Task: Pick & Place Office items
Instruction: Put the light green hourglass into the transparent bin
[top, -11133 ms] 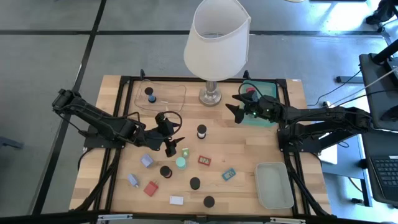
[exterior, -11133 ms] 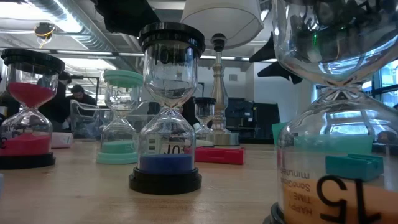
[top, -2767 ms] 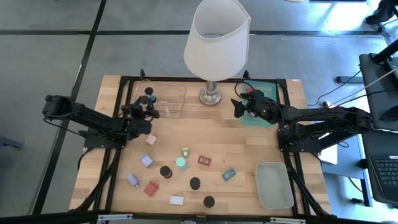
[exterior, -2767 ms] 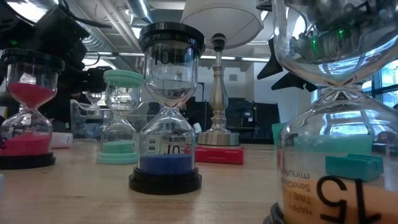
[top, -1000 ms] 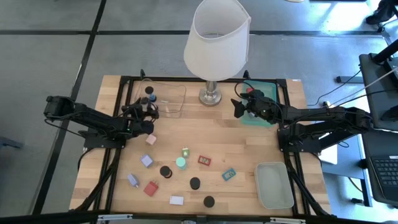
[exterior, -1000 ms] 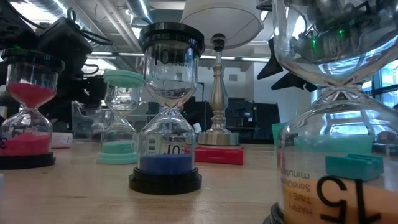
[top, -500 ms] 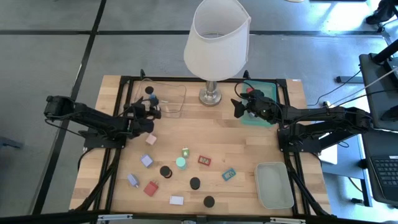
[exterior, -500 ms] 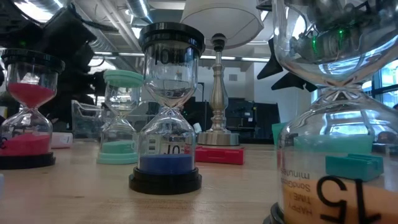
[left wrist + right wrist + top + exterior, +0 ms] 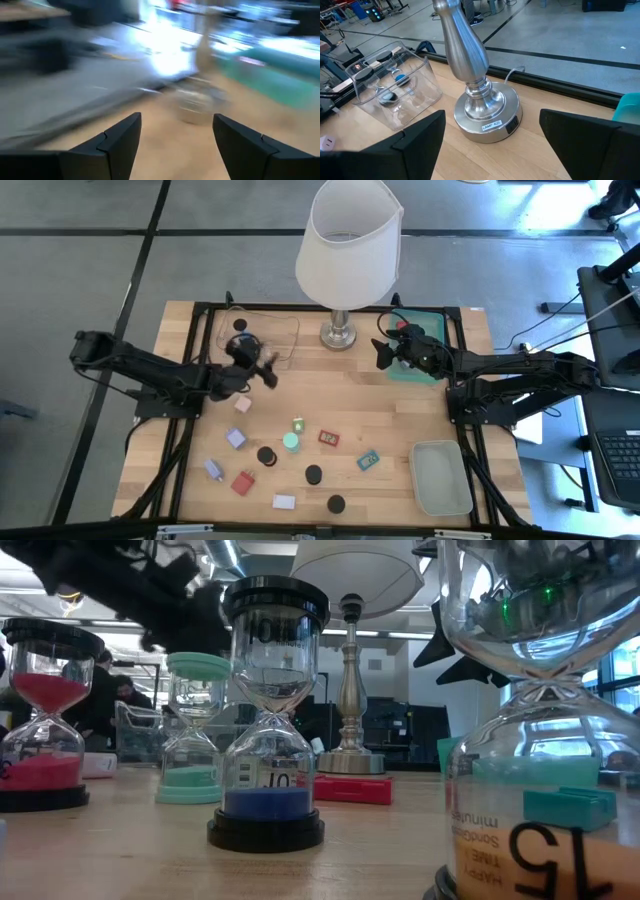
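Nearest the low camera, on the wooden table (image 9: 400, 420), the office items stood as sand timers: a big glass one (image 9: 530, 740) with a black base and a printed 15, cut off by the picture's edge; a blue-sand timer (image 9: 268, 710) with black caps; a mint-capped one (image 9: 197, 725); and a red-sand one (image 9: 45, 720), partly cropped. From above, the same pieces showed only as small caps and blocks scattered over the near half of the table: black round caps (image 9: 314, 474), a red block (image 9: 242, 482), a white block (image 9: 284, 502), lavender blocks (image 9: 235, 438) and a teal tag (image 9: 368, 460). A pale green tray (image 9: 441, 477) lay at the near right corner.

Farther back, the left gripper (image 9: 262, 372) hung above the table beside the clear plastic tray (image 9: 285, 332). Its fingers (image 9: 117, 142) stood apart with nothing between them; its wrist view was smeared, so little beyond them could be made out. The tray held a black-capped piece (image 9: 240, 325).

The right gripper (image 9: 385, 352) hovered by the teal tray (image 9: 432, 320), fingers (image 9: 420, 137) spread wide and holding nothing, facing the lamp's (image 9: 348, 250) polished metal base (image 9: 487, 112). The white shade hid the stem from above.

Beyond lay grey floor, and in the low view a dim room with ceiling ducts.
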Motion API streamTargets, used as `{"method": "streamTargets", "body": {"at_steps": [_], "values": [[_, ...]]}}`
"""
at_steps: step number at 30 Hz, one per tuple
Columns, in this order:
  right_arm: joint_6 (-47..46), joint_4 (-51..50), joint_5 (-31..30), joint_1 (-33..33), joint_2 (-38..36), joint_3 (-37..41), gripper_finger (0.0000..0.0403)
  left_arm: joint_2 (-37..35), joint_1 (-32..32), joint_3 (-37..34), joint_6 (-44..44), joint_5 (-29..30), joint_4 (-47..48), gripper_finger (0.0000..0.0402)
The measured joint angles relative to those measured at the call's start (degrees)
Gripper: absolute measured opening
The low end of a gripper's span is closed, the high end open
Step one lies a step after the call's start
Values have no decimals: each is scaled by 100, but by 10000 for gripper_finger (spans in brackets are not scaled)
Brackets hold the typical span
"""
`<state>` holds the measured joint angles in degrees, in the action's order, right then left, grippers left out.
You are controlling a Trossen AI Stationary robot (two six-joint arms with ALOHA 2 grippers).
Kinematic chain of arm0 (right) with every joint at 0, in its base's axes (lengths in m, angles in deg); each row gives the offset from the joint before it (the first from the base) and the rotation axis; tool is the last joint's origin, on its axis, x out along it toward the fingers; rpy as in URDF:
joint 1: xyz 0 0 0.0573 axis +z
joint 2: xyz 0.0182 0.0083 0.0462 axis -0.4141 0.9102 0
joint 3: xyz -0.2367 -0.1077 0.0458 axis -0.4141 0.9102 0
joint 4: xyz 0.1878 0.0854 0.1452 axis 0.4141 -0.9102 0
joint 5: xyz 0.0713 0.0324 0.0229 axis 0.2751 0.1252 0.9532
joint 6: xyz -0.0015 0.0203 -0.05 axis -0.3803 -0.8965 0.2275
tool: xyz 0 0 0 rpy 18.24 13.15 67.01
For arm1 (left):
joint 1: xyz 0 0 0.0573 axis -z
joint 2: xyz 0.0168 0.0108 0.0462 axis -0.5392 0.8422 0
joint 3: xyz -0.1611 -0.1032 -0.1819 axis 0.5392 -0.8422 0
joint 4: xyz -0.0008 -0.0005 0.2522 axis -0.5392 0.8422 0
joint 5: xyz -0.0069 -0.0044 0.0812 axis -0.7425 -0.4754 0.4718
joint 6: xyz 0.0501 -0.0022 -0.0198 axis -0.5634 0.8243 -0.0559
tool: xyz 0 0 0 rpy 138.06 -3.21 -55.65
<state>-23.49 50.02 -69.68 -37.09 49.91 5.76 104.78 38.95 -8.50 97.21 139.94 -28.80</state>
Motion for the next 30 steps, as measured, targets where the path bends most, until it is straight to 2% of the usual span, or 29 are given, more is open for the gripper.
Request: {"method": "streamTargets", "body": {"at_steps": [2, 4, 6, 9, 14, 18, 20, 25, 28, 30], "values": [[2, 0, 0, 0, 0, 2, 327, 4, 111, 24, -17, -893, -85, 244], [0, 0, 0, 0, 0, 1, 327, 4, 269, 24, 14, -1546, -229, 244], [0, 0, 0, -1, 0, 1, 327, 4, 480, 26, 3, -1972, -417, 244], [2, 0, 0, -1, 0, 0, 327, 4, 849, 26, -216, -2263, -766, 246], [0, -2, 0, -1, 0, 1, 327, 175, 1517, 32, -1064, -2286, -1454, 245], [1, 0, 0, -1, 1, 1, 327, 797, 1942, 32, -1698, -2151, -2402, 245], [2, -2, 0, 0, 0, 2, 327, 1181, 2101, 57, -1920, -1905, -2719, 247], [1, 0, 0, -2, 1, 1, 327, 1927, 2331, 576, -2175, -1124, -2430, 247], [0, 0, 0, -1, 1, 2, 327, 2179, 2359, 1093, -2028, -1086, -1728, 252], [0, 0, 0, 0, 0, 2, 327, 2252, 2360, 1513, -1721, -1085, -873, 258]]}}
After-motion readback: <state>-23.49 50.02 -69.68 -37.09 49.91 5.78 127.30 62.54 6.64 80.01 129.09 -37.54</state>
